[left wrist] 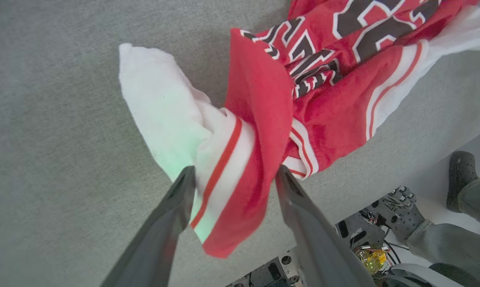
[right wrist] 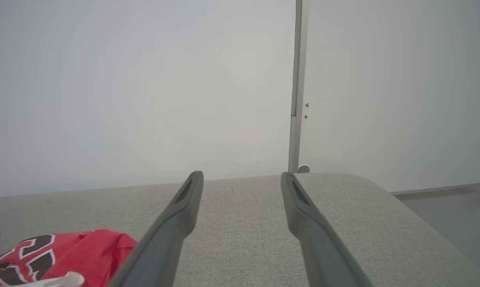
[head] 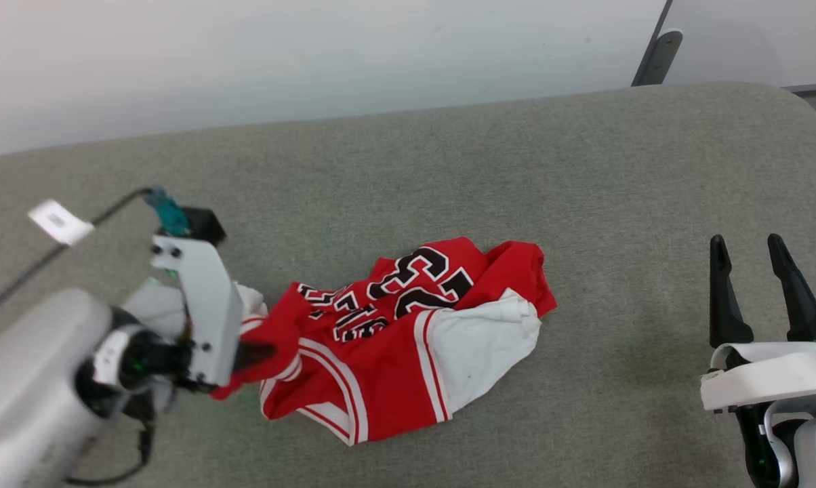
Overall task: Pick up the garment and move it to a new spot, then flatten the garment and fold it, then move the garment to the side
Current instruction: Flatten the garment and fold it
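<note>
Grey woven padding covers the work surface, with a white wall behind it. The left gripper is seen with its jaws spread wide, and a bunched fold of the garment, white sleeve and striped trim, lies between the two dark fingers. No pinch on the cloth is seen; whether the fold brushes the fingertips cannot be told.

In the head view these fingers are largely hidden behind the wrist's white bracket, and just one dark tip is made out against the red cloth. The left arm is reached in low from the left, its wrist turned towards the garment's left edge.

The garment is crumpled near the middle of the padding, one white sleeve uppermost on its right side. The "23" is readable, while the lettering is broken by folds. In the right wrist view it is cut off at the lower left corner.

The right gripper is held well apart at the right, jaws wide and empty, fingers pointed towards the wall. A person's shoe is partly shown beyond the padding's edge.
</note>
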You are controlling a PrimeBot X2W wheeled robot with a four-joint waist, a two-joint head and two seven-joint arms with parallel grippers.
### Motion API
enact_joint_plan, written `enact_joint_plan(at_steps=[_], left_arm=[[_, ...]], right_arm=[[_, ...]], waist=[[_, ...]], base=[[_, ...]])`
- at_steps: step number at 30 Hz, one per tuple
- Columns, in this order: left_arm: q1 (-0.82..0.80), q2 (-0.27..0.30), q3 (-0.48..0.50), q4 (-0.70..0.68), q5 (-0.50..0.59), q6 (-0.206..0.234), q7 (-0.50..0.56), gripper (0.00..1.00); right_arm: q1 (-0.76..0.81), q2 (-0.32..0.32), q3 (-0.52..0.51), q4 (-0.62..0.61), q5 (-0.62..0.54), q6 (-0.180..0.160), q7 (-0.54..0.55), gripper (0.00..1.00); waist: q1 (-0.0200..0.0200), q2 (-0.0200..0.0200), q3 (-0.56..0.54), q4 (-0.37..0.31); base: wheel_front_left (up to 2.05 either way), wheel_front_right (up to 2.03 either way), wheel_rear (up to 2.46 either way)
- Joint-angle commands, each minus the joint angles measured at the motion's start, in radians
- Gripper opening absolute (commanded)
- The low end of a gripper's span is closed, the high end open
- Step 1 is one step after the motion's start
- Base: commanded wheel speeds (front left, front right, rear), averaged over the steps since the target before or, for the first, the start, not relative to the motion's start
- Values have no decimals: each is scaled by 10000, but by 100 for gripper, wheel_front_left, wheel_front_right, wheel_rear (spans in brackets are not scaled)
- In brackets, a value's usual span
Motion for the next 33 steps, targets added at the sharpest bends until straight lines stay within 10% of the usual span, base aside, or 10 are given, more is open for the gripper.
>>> enact_joint_plan(at_steps=[1,11,21,33], left_arm=[[-201,175,57,-54,101,156,93,100],[-998,1182,450,257,606,519,308,100],[-1291,226,-96,2066,1700,-1300,-1654,100],[-1491,-614,-672,4719,2170,-2410,-2349,100]], right_arm=[[66,35,53,-3,-7,-15,-35,100],[-34,6,149,-38,76,-15,-72,100],[-298,49,286,12,122,-15,-155,100],[-641,21,396,181,151,-15,-264,100]], waist=[[0,-1,-2,-46],[0,-1,238,-362],[0,-1,749,-607],[0,-1,1277,-909]], base=[[0,0,0],[0,0,0],[0,0,0],[0,0,0]])
